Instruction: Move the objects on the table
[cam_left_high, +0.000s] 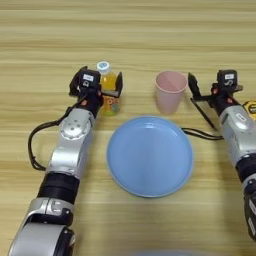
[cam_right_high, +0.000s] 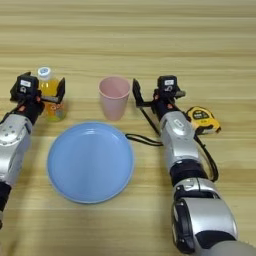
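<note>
Bottle (cam_left_high: 109, 89) and cup (cam_left_high: 169, 91) both stand upright on the table (cam_left_high: 150, 30), just behind the plate (cam_left_high: 150, 156), bottle off its left rear, cup off its right rear. Neither looks moved yet, so the whole task seems left. The left gripper (cam_left_high: 102, 90) has its fingers around the bottle, still open, cap up, long axis vertical. The right gripper (cam_right_high: 138, 95) waits open just right of the cup, whose mouth faces up. A tape measure (cam_right_high: 203, 118) lies further right.

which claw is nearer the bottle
Left. The left claw sits around the bottle, a finger on each side. The right claw is far off, just right of the cup.
</note>
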